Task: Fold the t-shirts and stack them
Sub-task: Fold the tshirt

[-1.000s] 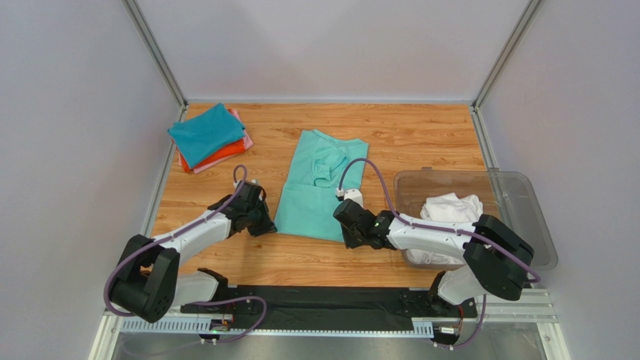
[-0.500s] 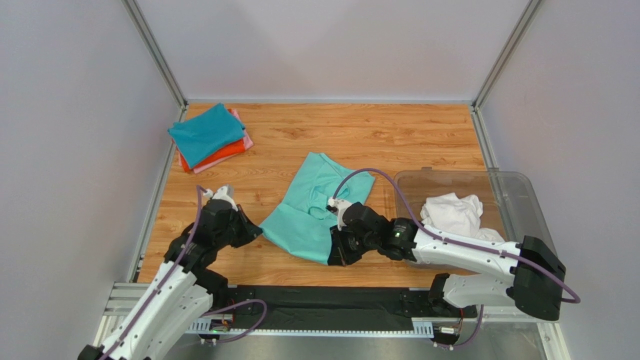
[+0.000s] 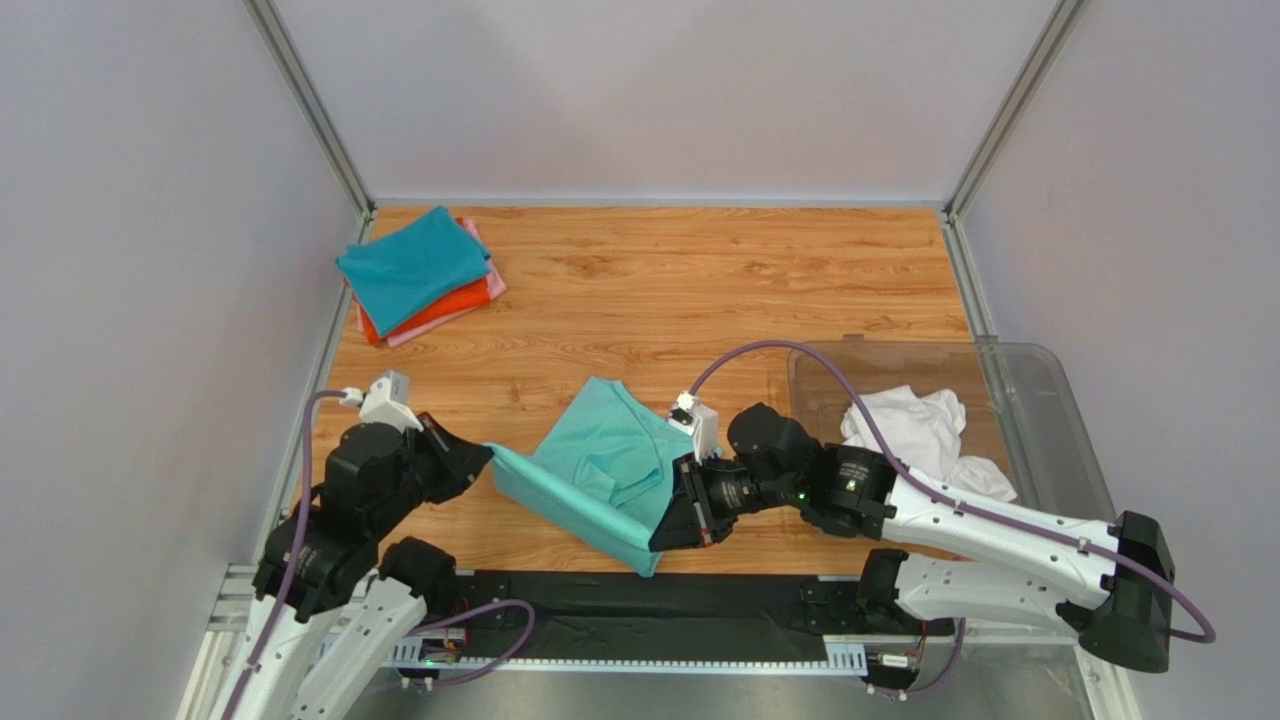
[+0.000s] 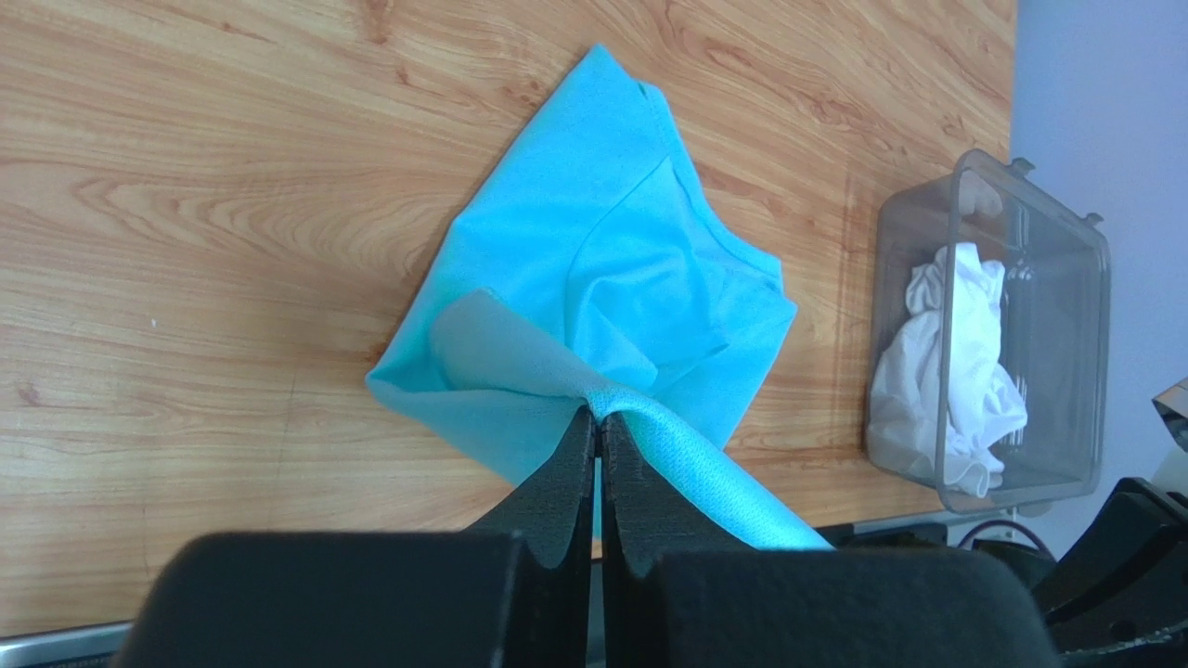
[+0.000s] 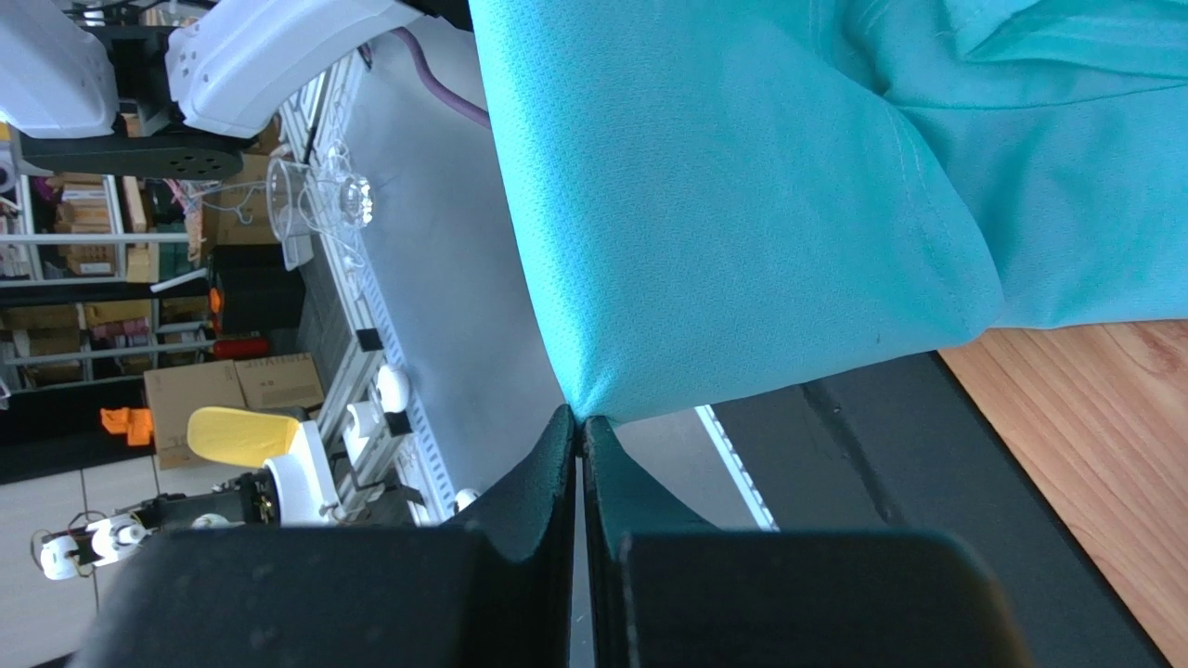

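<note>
The mint-green t-shirt (image 3: 601, 458) hangs lifted by its near hem above the table's front, its far part still on the wood. My left gripper (image 3: 484, 455) is shut on the hem's left corner, seen in the left wrist view (image 4: 603, 407). My right gripper (image 3: 661, 537) is shut on the hem's right corner, seen in the right wrist view (image 5: 577, 414). The hem stretches taut between them. A folded stack with the teal-blue t-shirt (image 3: 409, 267) on top, over orange-red and pink ones, lies at the far left. A white t-shirt (image 3: 906, 426) lies crumpled in the bin.
The clear plastic bin (image 3: 1052, 435) stands at the right edge of the table, close to my right arm. Grey walls and metal posts enclose the table on three sides. A black strip and metal rail run along the near edge.
Both grippers have pulled the mint-green shirt's near hem toward the front edge and lifted it. The shirt has slid nearer and turned; both arms have drawn back.
</note>
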